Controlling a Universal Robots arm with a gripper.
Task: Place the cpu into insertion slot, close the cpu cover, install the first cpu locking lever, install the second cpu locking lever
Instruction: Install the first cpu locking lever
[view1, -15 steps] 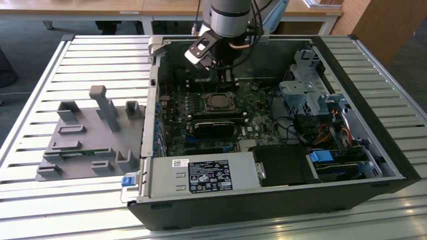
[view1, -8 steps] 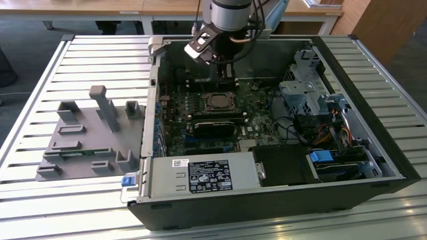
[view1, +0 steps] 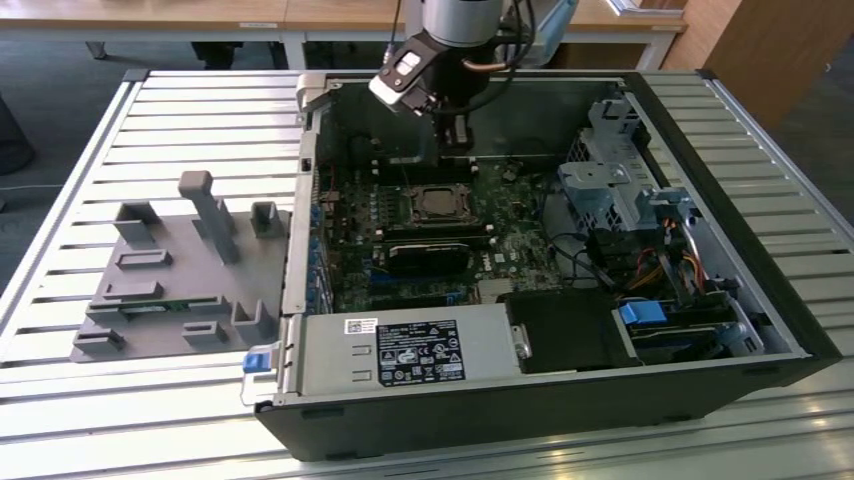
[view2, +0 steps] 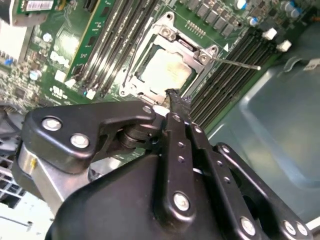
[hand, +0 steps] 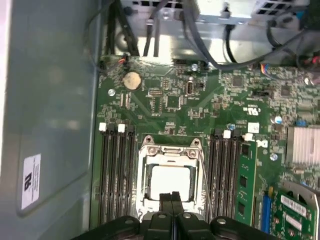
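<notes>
The cpu lies with its pale metal face up in the insertion slot on the green motherboard. The silvery cpu cover lies flat as a frame around it, also seen in the second wrist view as the cpu cover over the cpu. A thin wire locking lever sticks out from the socket's corner over the memory slots. My gripper is shut with nothing between its fingers, its tips just above the socket's edge. In the exterior view the gripper hangs over the far side of the socket.
The open computer case lies on a slatted table. A power supply sits at its near side and a drive cage with cables at the exterior view's right. Memory slots flank the socket. A grey fixture stands to the left.
</notes>
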